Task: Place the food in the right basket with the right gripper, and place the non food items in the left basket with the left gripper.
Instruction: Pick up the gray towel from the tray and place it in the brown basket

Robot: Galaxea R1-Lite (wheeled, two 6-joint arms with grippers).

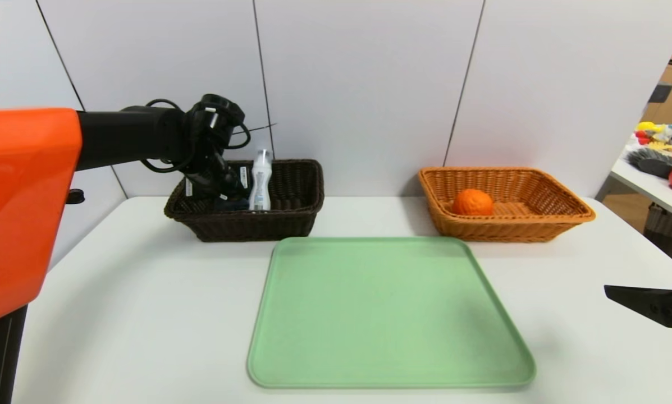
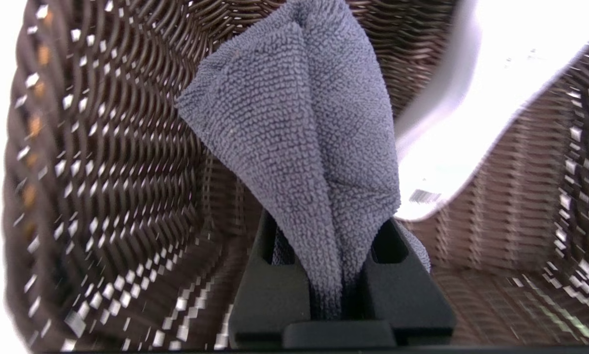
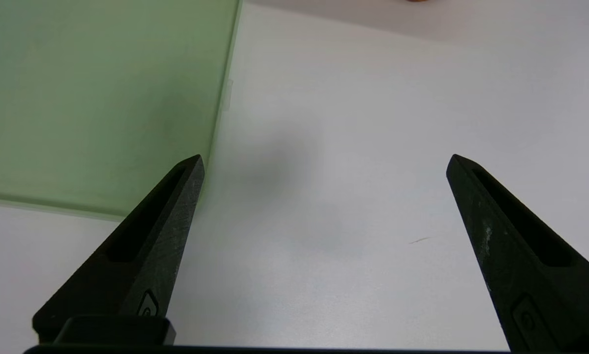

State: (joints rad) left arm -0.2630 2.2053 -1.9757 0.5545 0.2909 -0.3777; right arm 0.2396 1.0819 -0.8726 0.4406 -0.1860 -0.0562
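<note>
Only the left wrist view shows the left pincer (image 2: 341, 275) pinching the cloth (image 2: 299, 147) (right pincer (image 3: 324, 162) spread).

Tray (image 1: 386, 314) sits near-centre on the table (image 1: 117, 314). Left basket (image 1: 291, 216) far left behind the tray, right basket (image 1: 538, 224) far right. Bottle (image 1: 260, 182) upright in left basket; cloth (image 2: 299, 147) and left tool (image 2: 341, 295) inside it, left of bottle. Fruit (image 1: 472, 202) in right basket. Right tool (image 3: 324, 167) over table, right of tray.
</note>
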